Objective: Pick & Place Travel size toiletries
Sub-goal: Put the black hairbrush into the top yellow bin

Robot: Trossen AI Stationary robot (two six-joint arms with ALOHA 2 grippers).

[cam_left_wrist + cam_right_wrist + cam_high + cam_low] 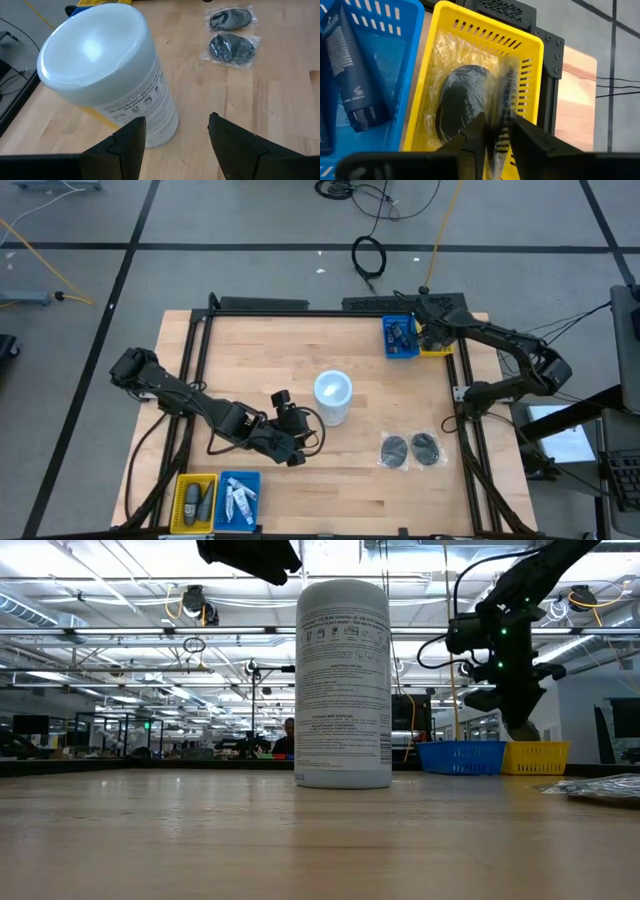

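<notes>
A tall white translucent plastic cylinder (333, 397) stands near the middle of the light wooden table (300, 345), and the left gripper (291, 423) is just beside it. Two dark round flat discs in clear wrapping (410, 449) lie near the right side. The right gripper (428, 330) is over the small yellow plastic tray (437, 349), which sits beside a blue plastic tray (401, 338) at the far edge.

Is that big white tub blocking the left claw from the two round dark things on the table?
No. The left gripper, open, sits beside the white cylinder. The two bagged discs lie off to one side of it on bare table, so the path to them looks clear.
</notes>
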